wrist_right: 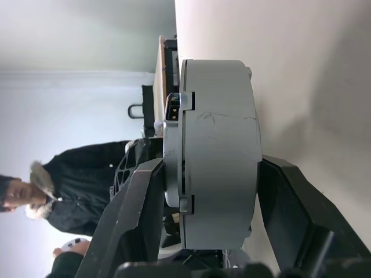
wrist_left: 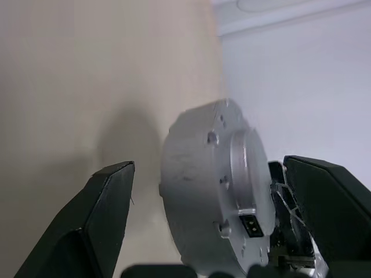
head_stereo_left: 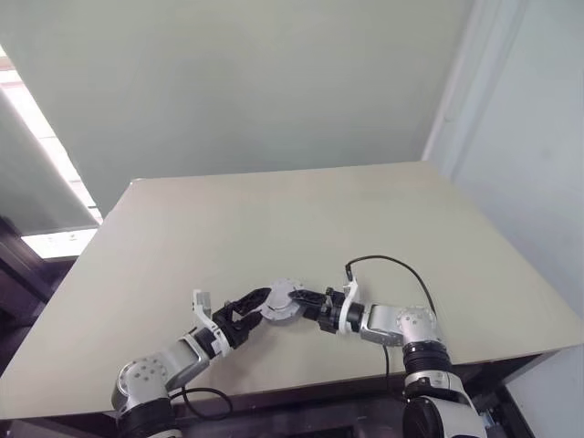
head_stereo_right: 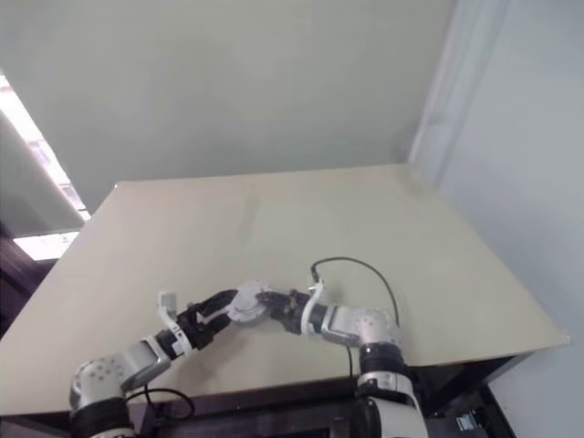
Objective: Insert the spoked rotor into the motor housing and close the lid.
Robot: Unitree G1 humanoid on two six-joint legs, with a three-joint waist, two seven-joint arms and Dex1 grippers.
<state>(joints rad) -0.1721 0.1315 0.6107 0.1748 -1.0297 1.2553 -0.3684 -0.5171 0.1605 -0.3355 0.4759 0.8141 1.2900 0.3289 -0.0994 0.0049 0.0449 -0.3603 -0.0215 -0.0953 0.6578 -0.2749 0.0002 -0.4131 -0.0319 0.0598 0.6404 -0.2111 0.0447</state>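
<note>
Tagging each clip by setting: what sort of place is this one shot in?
Probably an indoor lab or test room. A plain beige table stands near pale bare walls, and a person in a dark jacket stands behind the robot. The right gripper holds a grey motor assembly above the table.

The motor housing [wrist_right: 217,153] is a round grey metal drum, closed, with a seam around its side wall and a raised round boss on one flat face. It is held flat above the near middle of the bench [head_stereo_left: 274,219], clamped across its flat faces.
</note>
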